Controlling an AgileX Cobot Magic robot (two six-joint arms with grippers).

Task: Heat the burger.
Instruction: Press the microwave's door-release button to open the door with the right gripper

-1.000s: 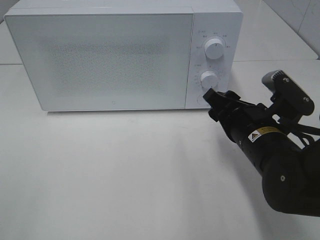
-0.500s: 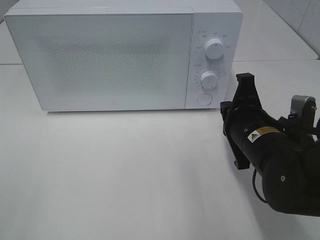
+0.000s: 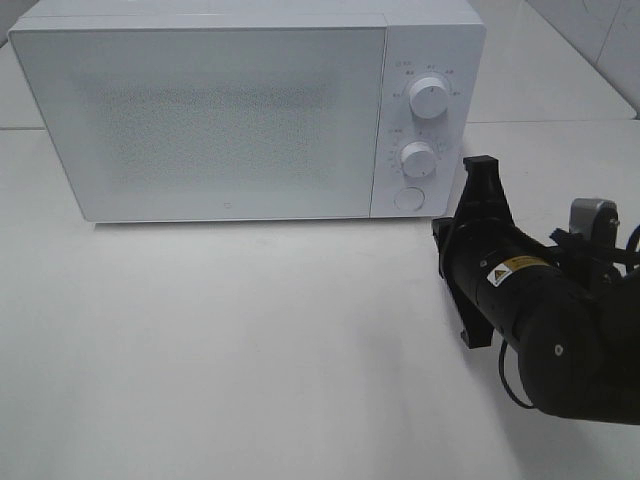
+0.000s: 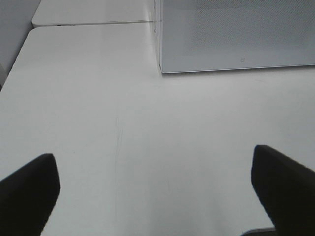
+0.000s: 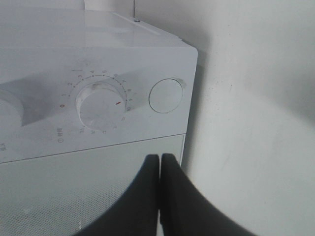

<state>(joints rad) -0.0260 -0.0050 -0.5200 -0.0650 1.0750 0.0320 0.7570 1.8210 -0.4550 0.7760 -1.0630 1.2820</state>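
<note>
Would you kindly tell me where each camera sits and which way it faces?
Exterior high: mounted high, looking down on the white box-shaped microwave and white table; the black right gripper shows.
Left wrist: low over the table, facing the microwave's door; the black left gripper shows, open.
Right wrist: facing the microwave's round white dial; right gripper shut.
Shared: all see the microwave.
</note>
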